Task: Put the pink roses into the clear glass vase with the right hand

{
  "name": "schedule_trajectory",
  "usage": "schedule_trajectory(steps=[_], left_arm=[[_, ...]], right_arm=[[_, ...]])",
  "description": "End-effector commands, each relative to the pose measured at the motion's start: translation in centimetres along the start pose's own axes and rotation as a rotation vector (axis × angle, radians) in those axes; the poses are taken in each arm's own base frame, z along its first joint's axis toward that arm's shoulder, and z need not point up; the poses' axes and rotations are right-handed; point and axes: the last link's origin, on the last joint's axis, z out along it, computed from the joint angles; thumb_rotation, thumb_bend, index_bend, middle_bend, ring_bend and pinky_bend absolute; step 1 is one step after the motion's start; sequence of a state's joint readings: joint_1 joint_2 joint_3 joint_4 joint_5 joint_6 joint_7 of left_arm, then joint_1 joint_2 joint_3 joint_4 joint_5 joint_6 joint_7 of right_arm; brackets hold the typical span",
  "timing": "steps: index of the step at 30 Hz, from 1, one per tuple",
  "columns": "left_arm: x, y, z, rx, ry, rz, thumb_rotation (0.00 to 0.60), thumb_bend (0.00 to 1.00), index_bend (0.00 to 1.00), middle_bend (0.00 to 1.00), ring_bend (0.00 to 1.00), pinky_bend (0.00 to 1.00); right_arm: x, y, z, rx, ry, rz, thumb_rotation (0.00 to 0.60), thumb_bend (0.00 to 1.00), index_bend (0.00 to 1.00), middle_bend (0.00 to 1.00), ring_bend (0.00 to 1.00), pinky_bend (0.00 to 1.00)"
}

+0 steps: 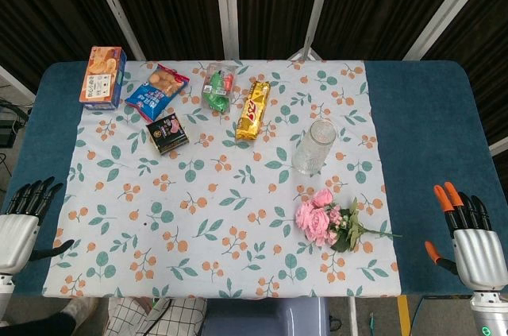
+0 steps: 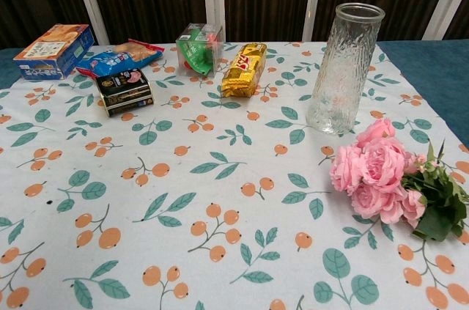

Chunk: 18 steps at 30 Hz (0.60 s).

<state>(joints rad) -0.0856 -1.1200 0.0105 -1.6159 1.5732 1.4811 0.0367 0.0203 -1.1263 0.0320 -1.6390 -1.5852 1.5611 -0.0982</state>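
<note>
Head view showed our right robot hand [image 1: 475,233] at the table's near edge, fingers spread, holding nothing; our left robot hand [image 1: 22,221] lay equally open and empty. Further in, the pink roses [image 1: 324,218] lay flat on the table [image 1: 429,113], stems pointing right. Just beyond stood the clear glass vase [image 2: 342,68], upright. We judged a clumsy reach could topple the nearby vase, or a grip could crush blooms.
</note>
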Motion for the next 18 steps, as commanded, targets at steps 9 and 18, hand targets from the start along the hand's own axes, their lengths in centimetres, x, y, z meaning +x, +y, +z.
schedule_trajectory(steps=[9,18], left_arm=[[0.2,-0.1,-0.1,-0.004,0.011,-0.005,0.600,0.00,0.00,0.00,0.00,0.00],[0.3,-0.2,-0.1,-0.002,0.021,-0.013,0.600,0.00,0.00,0.00,0.00,0.00]], right_arm=[[0.1,-0.5,0.0,0.023,0.006,0.021,0.600,0.31,0.00,0.00,0.00,0.00],[-0.2,-2.2,-0.1,0.048,-0.049,0.096,0.600,0.30,0.00,0.00,0.00,0.00]])
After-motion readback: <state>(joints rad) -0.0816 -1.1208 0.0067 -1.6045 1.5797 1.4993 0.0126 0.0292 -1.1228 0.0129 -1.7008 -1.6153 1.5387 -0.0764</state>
